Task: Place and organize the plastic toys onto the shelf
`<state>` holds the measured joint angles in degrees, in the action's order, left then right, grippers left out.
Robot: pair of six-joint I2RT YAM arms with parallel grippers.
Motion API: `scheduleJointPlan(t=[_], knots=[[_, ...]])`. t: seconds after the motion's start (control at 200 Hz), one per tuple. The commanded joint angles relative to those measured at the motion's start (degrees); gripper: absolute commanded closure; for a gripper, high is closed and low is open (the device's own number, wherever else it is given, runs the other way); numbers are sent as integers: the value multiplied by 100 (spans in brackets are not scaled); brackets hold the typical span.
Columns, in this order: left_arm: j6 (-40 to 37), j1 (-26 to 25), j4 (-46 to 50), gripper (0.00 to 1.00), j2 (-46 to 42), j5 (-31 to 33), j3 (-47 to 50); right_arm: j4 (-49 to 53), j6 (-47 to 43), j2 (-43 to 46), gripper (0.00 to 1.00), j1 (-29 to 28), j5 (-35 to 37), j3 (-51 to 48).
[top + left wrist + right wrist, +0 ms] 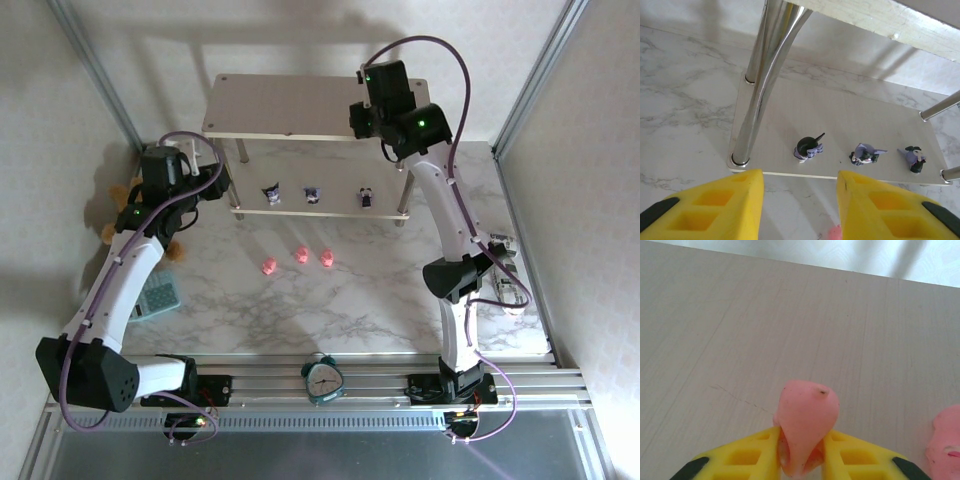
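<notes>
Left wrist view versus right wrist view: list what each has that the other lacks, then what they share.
Left wrist: three dark figurines on the lower board, a silver leg, marble table, open left gripper. Right wrist: right gripper shut on a pink pig over the top board. Shared: yellow fingers, the shelf, a pink toy at the edge.

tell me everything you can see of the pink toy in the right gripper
The pink toy is a smooth, rounded lump of pink plastic, wide on top and narrowing downward, with a tiny dark speck near its crown. The right gripper is shut on its lower part, yellow fingers pressing both sides. It is over the beige top board of the shelf; contact with the board cannot be told. Another pink toy lies apart to its right.
</notes>
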<state>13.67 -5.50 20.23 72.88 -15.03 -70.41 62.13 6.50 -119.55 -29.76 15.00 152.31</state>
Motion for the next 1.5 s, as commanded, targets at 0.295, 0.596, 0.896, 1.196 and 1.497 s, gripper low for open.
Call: scheduleJointPlan(t=[0.295, 0.596, 0.896, 1.196, 1.497], knots=[[-58, 69, 3, 57, 76, -93, -166, -4, -211, -280, 68, 32, 115, 211], [-114, 84, 40, 57, 102, -78, -160, -235, -167, -402, 60, 48, 154, 211], [-148, 132, 68, 57, 77, -79, -165, -447, -106, -437, 47, 47, 161, 211], [-130, 145, 65, 56, 35, -97, -156, -635, -1, -265, 27, 42, -163, 194], [-128, 145, 39, 54, -70, -104, -50, -1561, -164, 528, 19, -33, -444, -265]])
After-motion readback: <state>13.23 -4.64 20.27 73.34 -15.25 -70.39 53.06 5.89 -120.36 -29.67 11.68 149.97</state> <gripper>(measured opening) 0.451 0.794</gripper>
